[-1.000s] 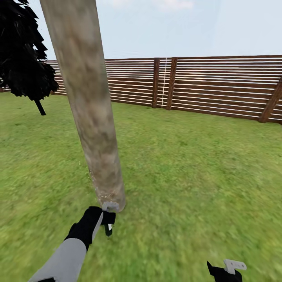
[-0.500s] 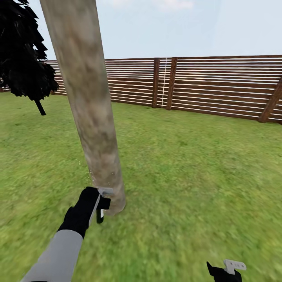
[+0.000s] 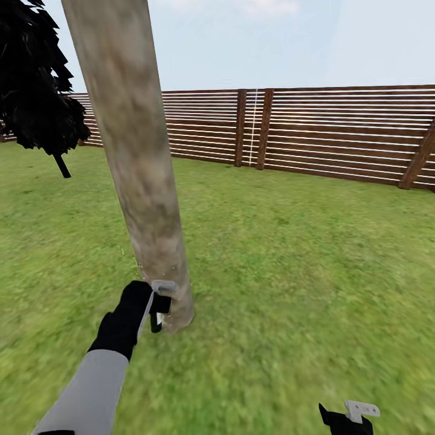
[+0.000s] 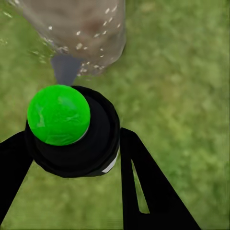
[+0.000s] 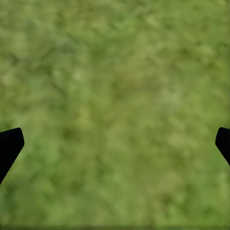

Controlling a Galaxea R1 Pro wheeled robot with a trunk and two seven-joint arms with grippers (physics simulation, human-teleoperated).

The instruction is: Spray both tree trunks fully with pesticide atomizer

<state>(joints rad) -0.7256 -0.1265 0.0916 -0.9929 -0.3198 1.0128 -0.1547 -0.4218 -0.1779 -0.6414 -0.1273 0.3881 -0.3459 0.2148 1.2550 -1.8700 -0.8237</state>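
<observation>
While the left gripper [image 3: 158, 300] stays clamped on the small dark pesticide atomizer with a green-topped round body [image 4: 72, 129] | atomizer just beside the foot of the thick mottled grey-brown tree trunk [image 3: 136, 163] | white pesticide specks [image 4: 91, 48] low on bark | step: spraying this trunk | next: likely sweep upward | right gripper [image 5: 115, 143] spread wide over lawn [image 3: 314, 254], holding nothing

- The tree trunk [image 3: 142, 181] stands directly ahead of the left gripper [image 3: 158, 300] — a thick column blocking forward passage.
- Open lawn [image 3: 302, 260] stretches right of it, unobstructed up to the wooden fence [image 3: 338, 136].
- Right gripper [image 3: 356, 414] hangs over bare grass.
</observation>
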